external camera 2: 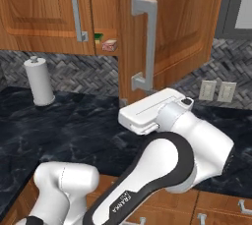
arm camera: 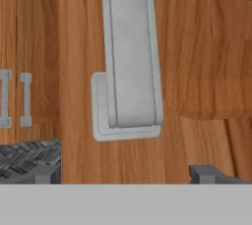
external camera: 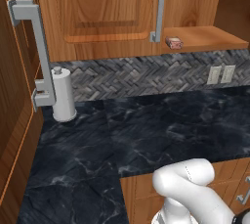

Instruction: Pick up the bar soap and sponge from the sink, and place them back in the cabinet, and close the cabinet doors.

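Cabinet door faces the spread hand, its grey handle ahead of the fingertips.

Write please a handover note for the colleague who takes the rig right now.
Gripper: open, at the lower end of the right door's handle; I cannot tell if it touches.
Soap: in the cabinet, near the shelf's front edge.
Sponge: also in the cabinet, beside the soap, partly hidden.
Done: both things are put in; the left door looks shut.
Left: the right door stands open. Probably push it shut, minding the soap near the edge.
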Robot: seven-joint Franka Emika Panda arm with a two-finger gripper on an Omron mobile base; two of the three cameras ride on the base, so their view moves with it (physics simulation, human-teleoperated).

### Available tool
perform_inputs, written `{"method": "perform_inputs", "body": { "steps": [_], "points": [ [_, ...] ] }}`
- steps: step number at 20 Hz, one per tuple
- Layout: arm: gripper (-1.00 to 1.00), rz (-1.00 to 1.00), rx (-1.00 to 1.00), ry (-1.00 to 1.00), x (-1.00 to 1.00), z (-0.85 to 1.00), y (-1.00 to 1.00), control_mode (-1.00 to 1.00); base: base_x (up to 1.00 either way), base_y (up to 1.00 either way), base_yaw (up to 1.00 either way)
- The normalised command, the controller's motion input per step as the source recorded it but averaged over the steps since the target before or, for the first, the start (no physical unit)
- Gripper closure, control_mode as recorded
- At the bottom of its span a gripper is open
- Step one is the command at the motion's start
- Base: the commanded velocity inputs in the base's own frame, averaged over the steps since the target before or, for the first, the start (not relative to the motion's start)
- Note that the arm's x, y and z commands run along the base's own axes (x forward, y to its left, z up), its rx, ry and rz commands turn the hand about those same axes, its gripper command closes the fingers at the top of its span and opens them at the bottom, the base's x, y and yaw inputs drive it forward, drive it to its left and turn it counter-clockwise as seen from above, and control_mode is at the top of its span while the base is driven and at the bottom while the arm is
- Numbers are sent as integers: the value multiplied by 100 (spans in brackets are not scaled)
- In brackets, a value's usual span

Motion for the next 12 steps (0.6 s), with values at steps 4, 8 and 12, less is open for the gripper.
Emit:
{"method": "perform_inputs", "body": {
  "steps": [4,8,12],
  "points": [
    [-100,13,0,3,54,0,5,-100,0,0,0],
    [-100,4,0,1,51,0,9,-100,0,0,0],
    [-100,0,0,0,50,0,6,-100,0,0,0]
  ]
}}
